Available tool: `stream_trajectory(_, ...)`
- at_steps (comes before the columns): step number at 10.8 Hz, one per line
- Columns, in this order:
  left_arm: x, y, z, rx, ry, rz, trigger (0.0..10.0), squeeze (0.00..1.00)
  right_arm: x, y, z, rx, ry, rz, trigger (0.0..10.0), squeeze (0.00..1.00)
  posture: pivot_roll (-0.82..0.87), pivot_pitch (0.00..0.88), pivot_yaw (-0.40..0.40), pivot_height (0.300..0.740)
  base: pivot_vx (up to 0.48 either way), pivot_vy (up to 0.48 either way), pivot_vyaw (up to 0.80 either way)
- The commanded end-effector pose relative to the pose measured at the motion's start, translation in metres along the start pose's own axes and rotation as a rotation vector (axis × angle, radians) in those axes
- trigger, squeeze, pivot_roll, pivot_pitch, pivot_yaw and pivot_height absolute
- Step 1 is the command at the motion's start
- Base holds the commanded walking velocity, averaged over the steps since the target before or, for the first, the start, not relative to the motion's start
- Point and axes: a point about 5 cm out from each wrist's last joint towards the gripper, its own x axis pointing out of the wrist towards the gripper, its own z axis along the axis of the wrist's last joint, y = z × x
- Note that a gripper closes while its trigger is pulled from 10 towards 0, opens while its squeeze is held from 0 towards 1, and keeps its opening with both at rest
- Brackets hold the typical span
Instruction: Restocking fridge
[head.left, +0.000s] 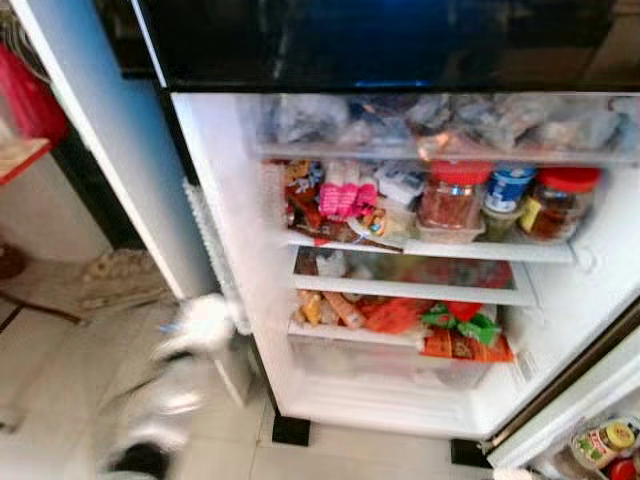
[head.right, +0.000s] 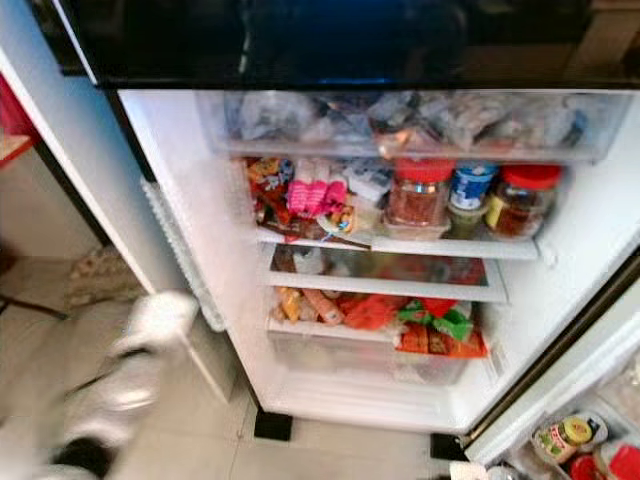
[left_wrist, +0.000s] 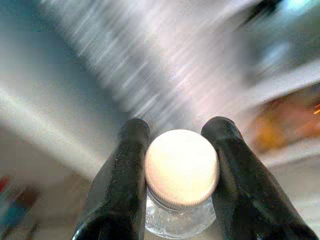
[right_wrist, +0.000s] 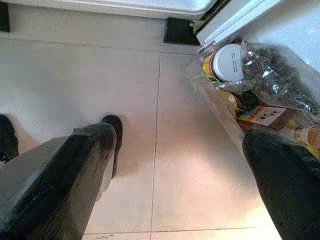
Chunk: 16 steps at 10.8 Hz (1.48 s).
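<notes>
The fridge (head.left: 230, 250) stands open before me, its shelves crowded. In the left wrist view my left gripper (left_wrist: 181, 160) is shut on a clear bottle with a white screw cap (left_wrist: 181, 167), one black finger on each side of the cap. In the eye views that arm is a blur at lower left, with the white cap (head.left: 205, 322) raised near the fridge's left wall. My right gripper (right_wrist: 180, 155) is open, hanging low over the tiled floor (right_wrist: 125, 90) with nothing between its fingers (right_wrist: 85, 165).
The upper shelf holds red-lidded jars (head.left: 455, 195), a blue-lidded jar (head.left: 508, 185) and pink packets (head.left: 345, 197). Orange and green packets (head.left: 455, 330) lie on the lower shelf. The door's rack (head.left: 600, 445) holds jars. A plain panel (head.left: 110, 130) stands at the left.
</notes>
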Motion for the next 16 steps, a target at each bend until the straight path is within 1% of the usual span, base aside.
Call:
stream_trajectory(1,-0.004,-0.023,0.013,-0.085,-0.054,-0.087,10.0,0.0,0.0,0.002,-0.004,-0.002,0.007,0.003,10.0,0.0,0.0,0.0,0.047,0.74,0.0,0.0,0.0)
stream_trajectory(2,-0.018,-0.058,0.023,-0.217,-0.062,-0.19,10.0,0.0,-0.001,0.004,-0.005,0.0,0.009,0.005,10.0,0.0,0.0,0.0,0.052,0.74,0.0,0.0,0.0)
stream_trajectory(3,-0.035,-0.077,0.021,-0.262,-0.036,-0.251,10.0,0.0,-0.001,0.005,-0.006,0.005,0.011,0.006,10.0,0.0,0.0,0.0,0.054,0.74,0.0,0.0,0.0)
stream_trajectory(4,-0.042,-0.083,0.018,-0.292,-0.005,-0.262,10.0,0.0,-0.001,0.005,-0.006,0.009,0.011,0.006,10.0,0.0,0.01,0.0,0.051,0.74,0.0,0.0,0.0)
stream_trajectory(5,-0.042,-0.083,0.021,-0.296,-0.009,-0.266,10.0,0.0,-0.001,0.005,-0.005,0.014,0.007,0.005,10.0,0.0,0.02,0.0,0.047,0.74,0.0,0.0,0.0)
stream_trajectory(6,-0.041,-0.077,0.029,-0.303,-0.01,-0.269,10.0,0.0,-0.001,0.005,-0.003,0.019,-0.002,0.004,10.0,0.0,0.02,0.0,0.042,0.74,0.0,0.0,0.0)
stream_trajectory(7,-0.037,-0.073,0.031,-0.278,-0.017,-0.265,10.0,0.0,0.0,0.005,-0.002,0.02,-0.003,0.003,10.0,0.0,0.02,0.0,0.04,0.74,0.0,0.0,0.0)
stream_trajectory(8,-0.034,-0.07,0.033,-0.272,-0.019,-0.265,10.0,0.0,0.0,0.005,-0.001,0.027,-0.009,0.002,10.0,0.0,0.02,0.0,0.039,0.74,0.0,0.0,0.0)
stream_trajectory(10,-0.032,-0.068,0.037,-0.258,-0.018,-0.272,10.0,0.0,-0.001,0.002,-0.003,0.04,-0.003,-0.013,10.0,0.0,0.02,0.0,0.036,0.74,0.0,0.0,0.0)
stream_trajectory(11,-0.032,-0.068,0.038,-0.252,-0.017,-0.276,10.0,0.0,-0.001,0.002,-0.004,0.036,0.005,-0.016,10.0,0.0,0.02,0.0,0.034,0.74,0.0,0.0,-0.44)
stream_trajectory(15,-0.031,-0.069,0.041,-0.238,-0.017,-0.29,10.0,0.0,-0.001,0.002,-0.004,0.03,0.008,-0.017,10.0,0.0,0.02,0.0,0.036,0.74,0.0,0.0,-0.76)
stream_trajectory(16,-0.031,-0.069,0.041,-0.236,-0.018,-0.29,10.0,0.0,-0.001,0.003,-0.004,0.029,0.005,-0.015,10.0,0.0,0.02,0.0,0.036,0.74,0.0,0.0,0.0)
